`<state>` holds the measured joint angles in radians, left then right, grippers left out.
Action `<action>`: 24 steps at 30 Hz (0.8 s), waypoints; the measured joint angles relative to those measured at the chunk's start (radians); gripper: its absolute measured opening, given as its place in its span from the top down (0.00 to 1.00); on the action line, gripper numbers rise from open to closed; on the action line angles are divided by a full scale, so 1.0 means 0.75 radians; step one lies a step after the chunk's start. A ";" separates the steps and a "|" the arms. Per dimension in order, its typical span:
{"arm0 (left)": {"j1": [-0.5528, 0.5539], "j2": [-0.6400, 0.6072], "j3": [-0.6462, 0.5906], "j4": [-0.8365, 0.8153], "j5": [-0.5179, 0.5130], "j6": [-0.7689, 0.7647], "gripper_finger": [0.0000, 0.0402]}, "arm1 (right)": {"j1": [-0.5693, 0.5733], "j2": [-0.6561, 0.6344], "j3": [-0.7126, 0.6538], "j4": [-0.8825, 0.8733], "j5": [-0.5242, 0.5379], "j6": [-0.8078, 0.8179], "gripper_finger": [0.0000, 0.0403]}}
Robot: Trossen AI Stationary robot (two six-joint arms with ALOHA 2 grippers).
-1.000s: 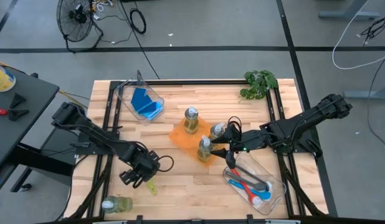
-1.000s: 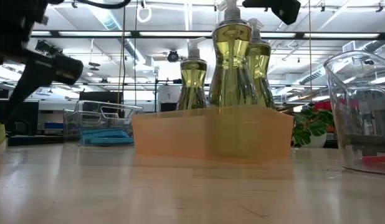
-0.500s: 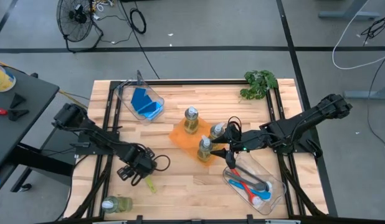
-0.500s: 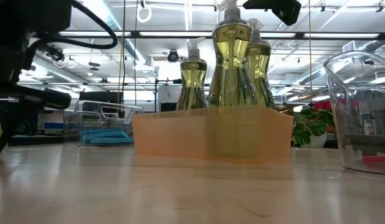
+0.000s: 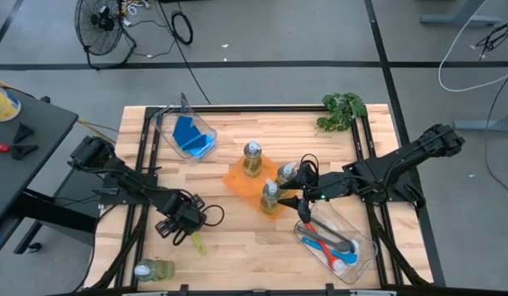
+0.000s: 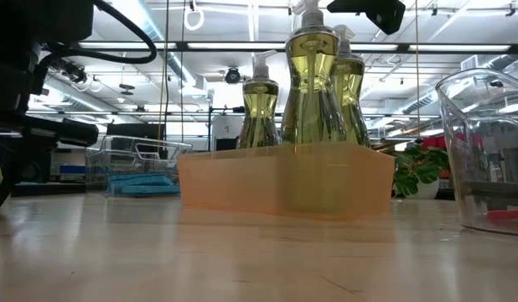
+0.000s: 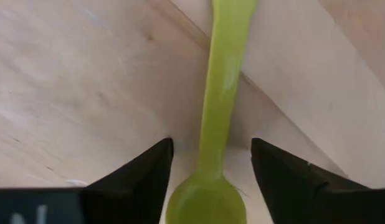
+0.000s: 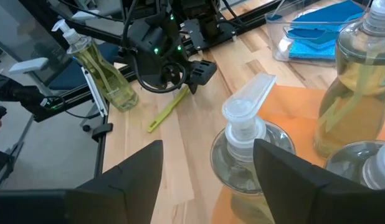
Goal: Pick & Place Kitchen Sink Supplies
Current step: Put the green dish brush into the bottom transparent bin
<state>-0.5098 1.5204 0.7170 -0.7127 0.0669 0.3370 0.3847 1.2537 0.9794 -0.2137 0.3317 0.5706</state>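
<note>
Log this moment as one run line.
left gripper: open astride yellow-green brush | right gripper: open, at soap bottle

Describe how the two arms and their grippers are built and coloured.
Both arms are black, made of slim jointed links. A looped black cable runs at the left gripper and another near the right gripper. Each gripper ends in two flat, dark, tapering fingers. Small green lights glow on the right arm's wrist in the high view and on the left arm's wrist in the right wrist view.

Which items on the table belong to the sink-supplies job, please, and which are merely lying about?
Job: three soap bottles on the orange tray; fourth bottle; blue sponges; yellow-green brush; binned brushes.
Lying about: plant; fan.
</note>
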 joint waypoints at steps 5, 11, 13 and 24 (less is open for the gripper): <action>0.001 0.004 0.015 -0.001 -0.004 0.011 0.55 | 0.000 0.000 0.000 -0.001 0.000 0.000 0.38; 0.000 0.006 0.038 0.016 0.025 0.054 0.65 | 0.000 0.000 0.000 -0.011 0.000 0.000 0.38; 0.000 0.006 0.036 0.008 0.050 0.056 0.68 | 0.000 0.000 0.000 -0.018 0.000 0.000 0.38; 0.000 0.006 0.038 0.010 0.092 0.070 0.85 | 0.000 0.000 0.000 -0.018 -0.001 0.000 0.38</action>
<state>-0.5098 1.5248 0.7452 -0.7054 0.1357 0.3893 0.3847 1.2537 0.9794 -0.2272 0.3313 0.5705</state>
